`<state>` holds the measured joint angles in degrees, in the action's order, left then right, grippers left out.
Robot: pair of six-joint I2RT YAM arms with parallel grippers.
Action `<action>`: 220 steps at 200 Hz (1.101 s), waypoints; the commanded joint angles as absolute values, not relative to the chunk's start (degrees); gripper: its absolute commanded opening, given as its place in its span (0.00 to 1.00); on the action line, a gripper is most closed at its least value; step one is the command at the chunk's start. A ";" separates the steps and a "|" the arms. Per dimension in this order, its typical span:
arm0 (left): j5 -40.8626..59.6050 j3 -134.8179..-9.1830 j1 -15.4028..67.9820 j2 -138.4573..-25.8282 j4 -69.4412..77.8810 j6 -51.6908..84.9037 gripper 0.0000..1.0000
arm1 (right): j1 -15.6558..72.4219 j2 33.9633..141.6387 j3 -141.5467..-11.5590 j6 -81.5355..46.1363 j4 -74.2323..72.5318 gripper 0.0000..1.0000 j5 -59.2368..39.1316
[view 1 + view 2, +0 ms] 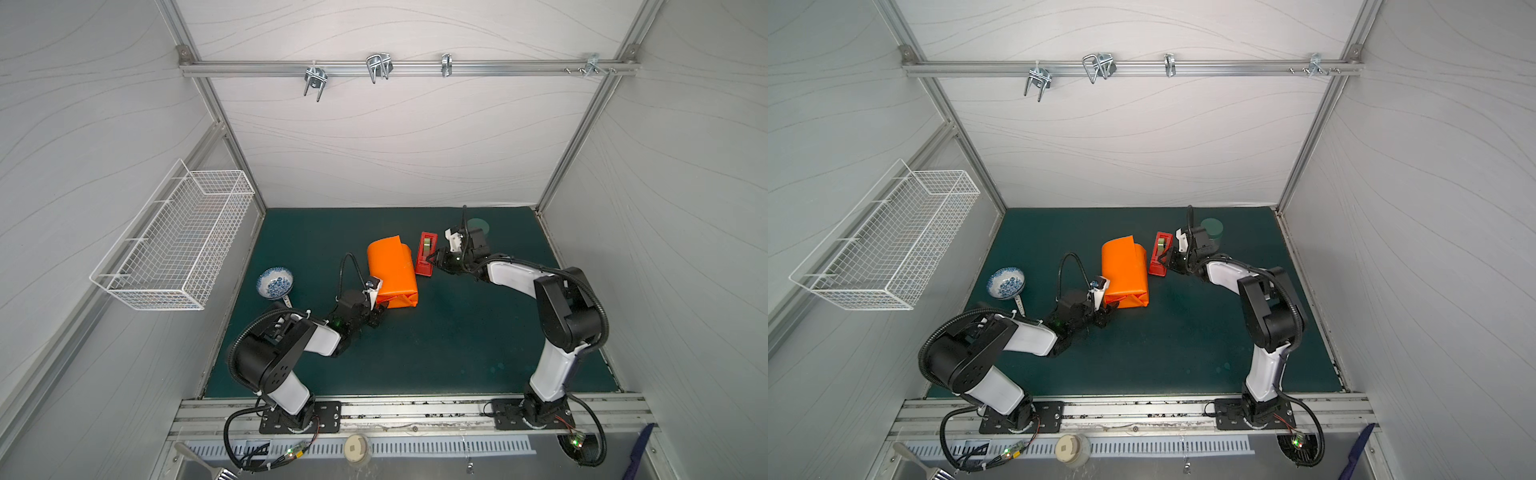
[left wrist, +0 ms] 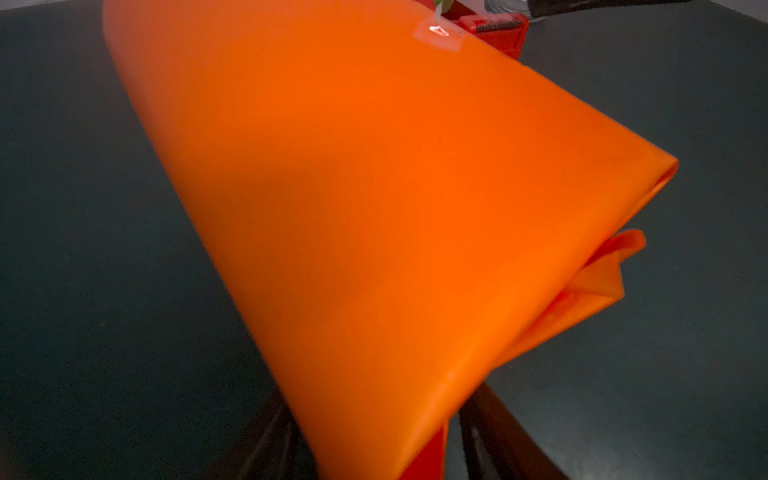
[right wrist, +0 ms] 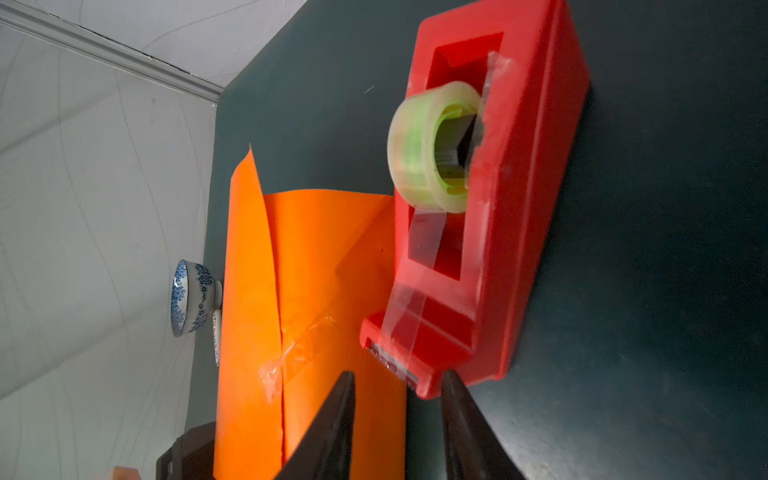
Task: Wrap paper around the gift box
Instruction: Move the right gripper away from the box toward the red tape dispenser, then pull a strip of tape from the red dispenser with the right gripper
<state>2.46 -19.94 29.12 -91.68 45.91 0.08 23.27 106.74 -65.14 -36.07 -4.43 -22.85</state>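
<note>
Left gripper (image 1: 378, 309) pinches the paper (image 1: 392, 266) at its near end, likely so the wrap holds, while right gripper (image 3: 399, 380), jaws narrowly apart, meets the tape dispenser (image 3: 519, 187) for tape

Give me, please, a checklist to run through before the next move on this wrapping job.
1. The paper covers the gift box: ok, no box surface shows in either top view.
2. Long seam taped: ok, a clear tape strip crosses it.
3. Near end folded in: ok.
4. Far end closed: not ok, it gapes with a corner standing up.
5. Grip of the left end effector on the near end: cannot tell; its fingers flank the paper.
6. The right end effector is open at the cutter of the tape dispenser, and tape reaches the cutter: ok.
</note>
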 commanded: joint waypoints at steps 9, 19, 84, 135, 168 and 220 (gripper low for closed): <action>3.19 -21.80 28.52 -91.85 46.76 0.21 0.60 | 22.32 110.13 -67.10 -38.63 -4.19 0.33 -26.95; 3.25 -21.86 28.53 -91.82 46.76 0.25 0.60 | 22.12 111.11 -67.60 -39.27 -4.65 0.32 -27.79; 3.51 -21.99 28.35 -91.85 46.78 0.26 0.60 | 21.45 114.77 -68.95 -41.69 -8.81 0.28 -31.76; 3.60 -22.01 28.27 -91.90 46.58 0.25 0.60 | 21.20 116.35 -70.13 -43.87 -11.18 0.20 -34.55; 3.68 -22.07 28.29 -91.85 46.36 0.29 0.60 | 20.80 116.74 -70.38 -46.13 -14.01 0.13 -36.97; 3.69 -22.06 28.25 -91.83 46.23 0.35 0.60 | 20.42 115.89 -70.18 -47.84 -15.26 0.00 -38.16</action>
